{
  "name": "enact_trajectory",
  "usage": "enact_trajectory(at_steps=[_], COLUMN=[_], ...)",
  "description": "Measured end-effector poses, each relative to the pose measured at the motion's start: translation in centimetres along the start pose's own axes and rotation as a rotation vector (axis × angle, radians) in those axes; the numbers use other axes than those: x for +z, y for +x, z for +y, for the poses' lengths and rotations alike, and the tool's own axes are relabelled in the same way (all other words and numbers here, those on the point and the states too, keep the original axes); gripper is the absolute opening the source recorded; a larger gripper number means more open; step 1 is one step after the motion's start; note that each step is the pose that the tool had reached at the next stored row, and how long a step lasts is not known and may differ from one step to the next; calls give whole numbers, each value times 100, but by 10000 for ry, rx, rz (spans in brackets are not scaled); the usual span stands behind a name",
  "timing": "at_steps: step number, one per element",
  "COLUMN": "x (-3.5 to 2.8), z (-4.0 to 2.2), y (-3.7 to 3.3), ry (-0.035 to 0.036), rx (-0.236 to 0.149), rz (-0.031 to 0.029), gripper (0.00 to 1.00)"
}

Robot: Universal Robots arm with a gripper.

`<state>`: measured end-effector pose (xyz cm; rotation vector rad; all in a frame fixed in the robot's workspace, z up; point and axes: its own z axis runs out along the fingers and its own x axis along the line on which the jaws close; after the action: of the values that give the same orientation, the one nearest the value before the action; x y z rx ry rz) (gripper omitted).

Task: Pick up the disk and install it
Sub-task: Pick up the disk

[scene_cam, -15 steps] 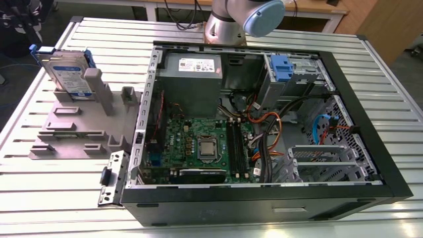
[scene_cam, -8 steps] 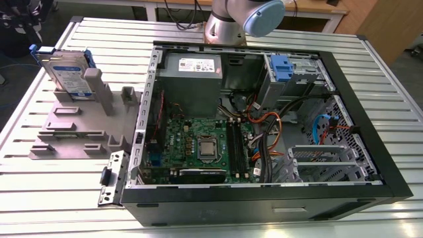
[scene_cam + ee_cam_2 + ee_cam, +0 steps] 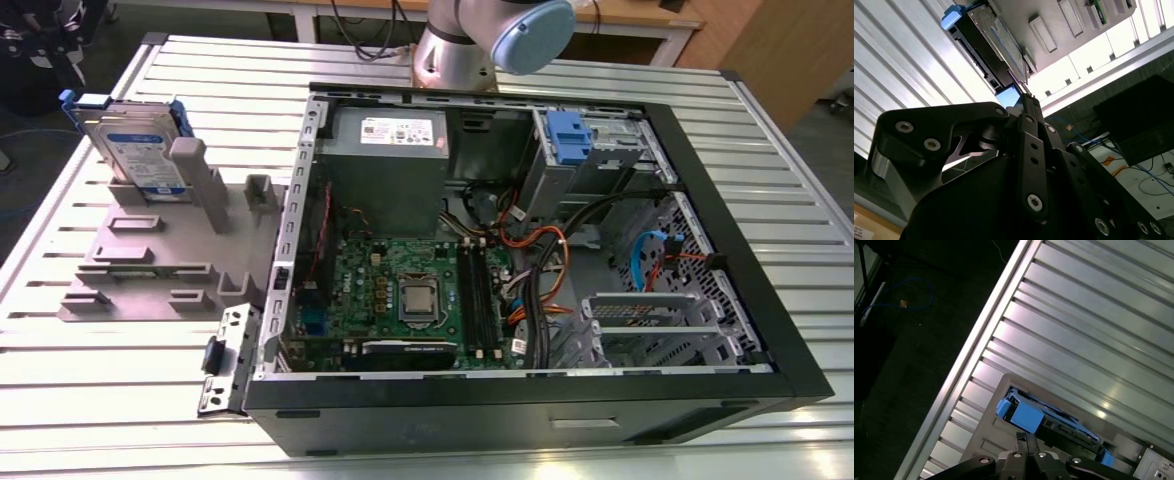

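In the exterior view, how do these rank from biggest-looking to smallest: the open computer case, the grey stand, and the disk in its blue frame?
Largest to smallest:
1. computer case
2. grey stand
3. disk

At ten o'clock on the ribbed silver desk (image 3: pixel 107 400) in the exterior view, the disk (image 3: pixel 134 150) is silver with a white-and-blue label and a bright blue frame. Its stand (image 3: pixel 147 265) is grey. The computer case (image 3: pixel 534 415) is black, the motherboard (image 3: pixel 400 290) green, the fingers (image 3: pixel 1030 145) black.
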<state>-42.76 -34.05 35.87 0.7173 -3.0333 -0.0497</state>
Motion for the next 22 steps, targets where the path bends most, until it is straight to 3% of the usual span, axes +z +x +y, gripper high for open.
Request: enact_trajectory(at_steps=[15,22], x=[0,0], z=[0,0], y=[0,2], ry=[1,8], rx=[-48,-506], rz=[3,19], gripper=[11,11])
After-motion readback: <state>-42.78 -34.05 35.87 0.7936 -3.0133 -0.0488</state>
